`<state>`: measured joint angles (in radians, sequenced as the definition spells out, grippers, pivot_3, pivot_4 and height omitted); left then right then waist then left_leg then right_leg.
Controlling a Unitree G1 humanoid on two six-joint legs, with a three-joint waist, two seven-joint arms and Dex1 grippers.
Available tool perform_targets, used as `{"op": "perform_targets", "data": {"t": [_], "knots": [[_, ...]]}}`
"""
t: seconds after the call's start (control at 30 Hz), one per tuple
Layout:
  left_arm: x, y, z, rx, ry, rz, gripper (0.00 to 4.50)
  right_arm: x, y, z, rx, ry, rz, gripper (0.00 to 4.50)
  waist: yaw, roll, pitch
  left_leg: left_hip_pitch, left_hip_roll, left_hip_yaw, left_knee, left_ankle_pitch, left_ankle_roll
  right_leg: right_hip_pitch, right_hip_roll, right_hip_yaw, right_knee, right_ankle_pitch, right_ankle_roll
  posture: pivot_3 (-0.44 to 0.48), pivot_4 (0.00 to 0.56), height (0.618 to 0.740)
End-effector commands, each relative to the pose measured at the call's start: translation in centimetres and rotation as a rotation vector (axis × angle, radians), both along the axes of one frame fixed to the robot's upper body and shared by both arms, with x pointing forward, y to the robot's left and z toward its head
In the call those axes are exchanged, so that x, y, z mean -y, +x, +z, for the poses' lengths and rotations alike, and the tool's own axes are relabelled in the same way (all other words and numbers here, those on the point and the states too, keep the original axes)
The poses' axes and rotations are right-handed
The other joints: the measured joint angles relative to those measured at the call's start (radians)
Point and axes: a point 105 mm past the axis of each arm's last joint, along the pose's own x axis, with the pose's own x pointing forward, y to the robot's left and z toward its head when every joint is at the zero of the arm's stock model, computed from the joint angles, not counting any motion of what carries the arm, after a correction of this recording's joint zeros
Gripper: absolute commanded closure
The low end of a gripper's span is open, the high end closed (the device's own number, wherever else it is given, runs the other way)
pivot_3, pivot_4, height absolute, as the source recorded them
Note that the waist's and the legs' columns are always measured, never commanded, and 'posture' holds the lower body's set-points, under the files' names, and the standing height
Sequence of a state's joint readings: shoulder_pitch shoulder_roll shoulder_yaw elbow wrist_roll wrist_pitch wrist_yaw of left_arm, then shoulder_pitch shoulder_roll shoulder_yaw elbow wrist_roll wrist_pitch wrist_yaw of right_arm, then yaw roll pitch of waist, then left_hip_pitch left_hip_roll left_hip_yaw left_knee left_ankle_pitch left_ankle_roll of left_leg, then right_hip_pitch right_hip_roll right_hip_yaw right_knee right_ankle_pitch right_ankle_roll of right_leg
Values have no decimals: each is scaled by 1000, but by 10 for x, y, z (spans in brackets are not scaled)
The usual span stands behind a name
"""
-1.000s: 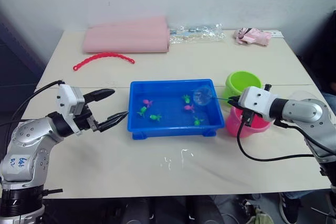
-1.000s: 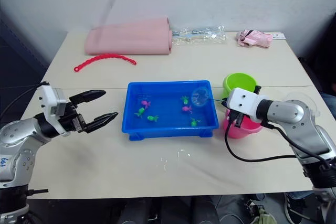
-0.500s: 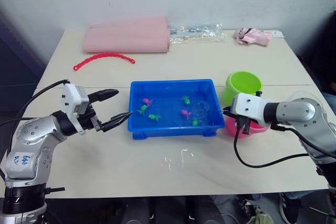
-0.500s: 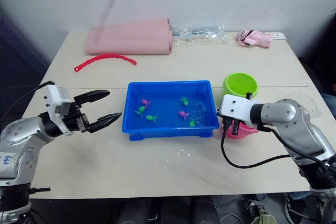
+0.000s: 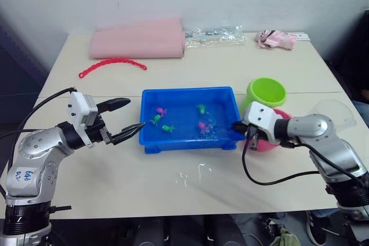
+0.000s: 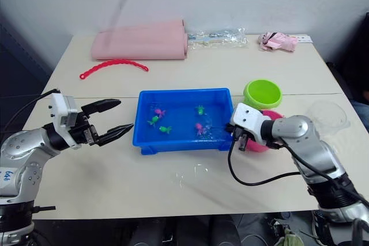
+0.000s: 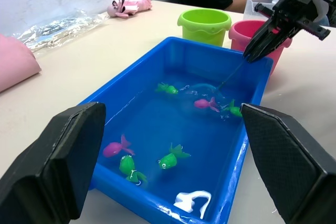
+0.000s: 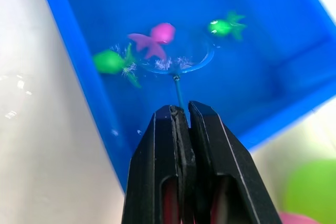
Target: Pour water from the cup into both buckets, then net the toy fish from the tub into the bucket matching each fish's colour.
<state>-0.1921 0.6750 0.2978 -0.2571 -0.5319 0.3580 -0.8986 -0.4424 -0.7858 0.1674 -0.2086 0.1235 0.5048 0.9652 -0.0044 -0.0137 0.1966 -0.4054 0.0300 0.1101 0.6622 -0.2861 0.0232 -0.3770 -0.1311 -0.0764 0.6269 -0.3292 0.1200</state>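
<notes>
Now net [image 8: 178,66] handle runs straight from right pincer [image 8: 181,116] into tub [image 8: 294,72]

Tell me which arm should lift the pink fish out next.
Right. Its gripper is shut on the net handle, and the hoop sits in the tub beside a pink fish. The left gripper is open, outside the tub.
</notes>
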Motion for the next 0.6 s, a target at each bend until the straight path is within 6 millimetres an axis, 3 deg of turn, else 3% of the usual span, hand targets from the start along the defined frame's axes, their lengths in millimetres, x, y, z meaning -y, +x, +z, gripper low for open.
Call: {"op": "perform_targets", "data": {"t": [0.03,0.2,0.33,0.6], "knots": [[-3,-2,10,43,-12,-5,43,-8,1,10,10,72,10,4500,0,0,0,0,0,0,0,0,0,0,0,0,0,0,0,0,150,740],[-2,-4,9,42,-12,-2,43,-10,1,10,2,118,12,4500,0,0,0,0,0,0,0,0,0,0,0,0,0,0,0,0,150,740],[-3,-6,8,36,-14,2,43,-8,-4,23,15,192,21,4500,1,0,0,0,0,0,0,0,0,0,0,0,0,0,0,0,150,740],[9,-7,11,10,-39,-78,43,12,-22,44,81,292,25,4500,1,0,0,0,0,0,0,-1,0,0,0,0,0,0,0,0,150,740]]}}
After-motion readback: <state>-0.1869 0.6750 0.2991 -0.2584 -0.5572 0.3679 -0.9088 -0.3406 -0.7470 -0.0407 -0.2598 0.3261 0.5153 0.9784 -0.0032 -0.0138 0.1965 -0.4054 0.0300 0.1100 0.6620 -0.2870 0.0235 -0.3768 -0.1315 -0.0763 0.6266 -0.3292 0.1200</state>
